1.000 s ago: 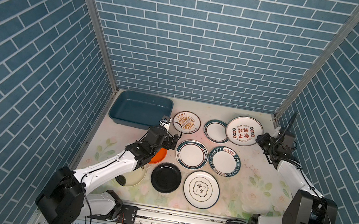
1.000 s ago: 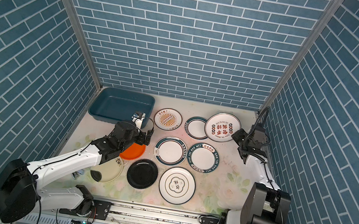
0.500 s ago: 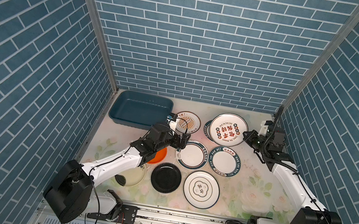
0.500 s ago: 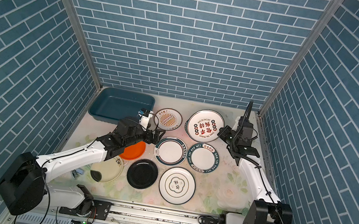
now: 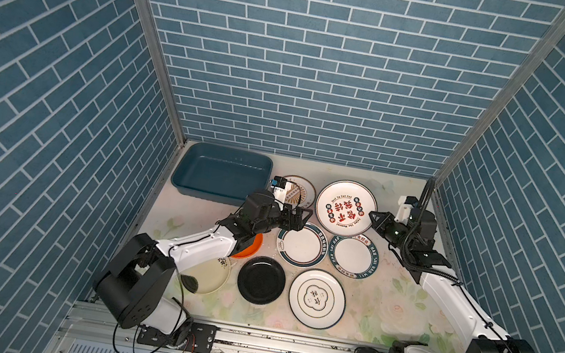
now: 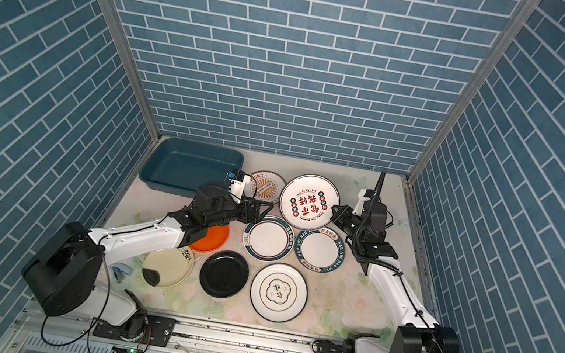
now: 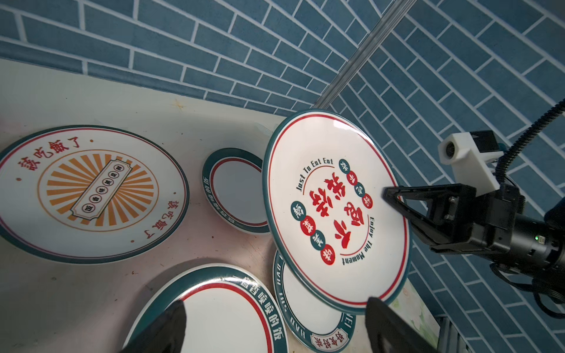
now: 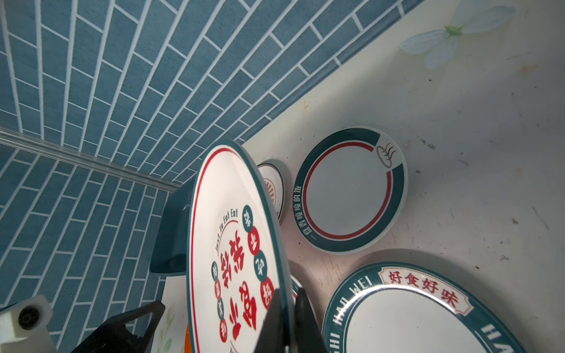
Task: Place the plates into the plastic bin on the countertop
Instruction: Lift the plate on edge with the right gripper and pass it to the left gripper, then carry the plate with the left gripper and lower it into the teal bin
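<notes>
1. Right wrist view: the right end effector [image 8: 289, 308] is clamped on the rim of the lettered plate [image 8: 232, 259], with one finger on each face.
2. The lettered plate is raised off the desk [image 5: 389, 292] and tilted, its printed face turned up and toward the left arm. In both top views it sits over the far row, between the two arms.
3. The left end effector [image 5: 299, 217] has its jaws spread wide and grips nothing. In the left wrist view the plate's lower rim lies just beside one of its fingertips [image 7: 394, 333]. Contact cannot be confirmed.
4. The bin [image 5: 221, 175] stands at the far left corner of the desk, near the back wall.
5. The sunburst plate [image 7: 91, 192] lies flat just beside the bin. In both top views the left wrist camera partly covers it.
6. The small ringed plate [image 8: 348, 189] lies flat on the desk behind the lettered plate.
7. Middle row, flat and side by side: the large ringed plate [image 5: 301, 245] and the banner plate [image 5: 355, 255].
8. Near row, flat: the cream plate [image 5: 212, 274], the black plate [image 5: 261, 280] and the emblem plate [image 5: 316, 298].
9. The orange plate [image 5: 249, 249] lies partly under the left arm.
10. Every plate is outside the bin.
</notes>
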`<state>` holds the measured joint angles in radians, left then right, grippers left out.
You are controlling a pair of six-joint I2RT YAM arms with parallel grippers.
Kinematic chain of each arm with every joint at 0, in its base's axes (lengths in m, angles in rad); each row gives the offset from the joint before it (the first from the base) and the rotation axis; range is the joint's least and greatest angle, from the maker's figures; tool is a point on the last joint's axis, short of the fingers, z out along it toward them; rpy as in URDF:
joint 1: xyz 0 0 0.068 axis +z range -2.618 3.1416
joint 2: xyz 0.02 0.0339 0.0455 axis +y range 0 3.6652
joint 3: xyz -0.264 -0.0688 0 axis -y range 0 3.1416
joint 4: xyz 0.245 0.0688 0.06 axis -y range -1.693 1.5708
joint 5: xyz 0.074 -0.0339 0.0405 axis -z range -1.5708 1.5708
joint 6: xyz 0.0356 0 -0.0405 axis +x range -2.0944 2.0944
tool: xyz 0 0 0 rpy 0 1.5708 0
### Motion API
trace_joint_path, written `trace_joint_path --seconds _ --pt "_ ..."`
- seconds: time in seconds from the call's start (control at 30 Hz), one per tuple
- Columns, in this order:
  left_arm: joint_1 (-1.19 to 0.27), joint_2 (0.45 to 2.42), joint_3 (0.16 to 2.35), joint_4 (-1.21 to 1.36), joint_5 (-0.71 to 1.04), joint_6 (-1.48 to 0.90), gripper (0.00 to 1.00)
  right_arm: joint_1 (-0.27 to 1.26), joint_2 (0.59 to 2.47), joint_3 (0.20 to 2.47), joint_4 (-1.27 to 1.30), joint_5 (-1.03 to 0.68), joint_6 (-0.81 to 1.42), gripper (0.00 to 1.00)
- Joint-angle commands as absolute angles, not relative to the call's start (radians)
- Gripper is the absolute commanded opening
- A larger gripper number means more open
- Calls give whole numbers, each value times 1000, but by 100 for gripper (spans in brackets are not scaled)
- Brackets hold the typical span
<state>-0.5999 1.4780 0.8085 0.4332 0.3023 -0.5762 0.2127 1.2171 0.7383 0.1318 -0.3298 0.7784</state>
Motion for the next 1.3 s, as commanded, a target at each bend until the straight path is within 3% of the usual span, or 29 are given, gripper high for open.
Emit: trace_joint_path --seconds 0.0,0.07,0.17,0.33,0.43,0.73,1.0,1.17,1.27 --pt "-595 1517 838 525 346 -656 87 240 1201 727 328 -339 840 0" --pt "-594 1540 848 521 347 -675 78 250 1199 713 337 -313 856 0" --pt "-585 1578 859 524 345 -712 76 251 1202 697 346 -303 868 0" --pt "-563 1635 873 573 383 -760 64 252 1230 673 419 -347 901 0" --pt "-558 1652 887 566 387 -773 50 253 1241 666 454 -361 921 0" --pt "-557 1677 910 566 402 -773 48 260 1285 676 489 -397 923 0" --pt "-557 1697 924 568 402 -785 39 285 1318 692 517 -431 919 0" --pt "-558 1707 940 549 414 -789 19 298 1330 693 511 -428 910 0" --pt "-557 1706 943 535 407 -789 17 303 1339 698 508 -432 906 0"
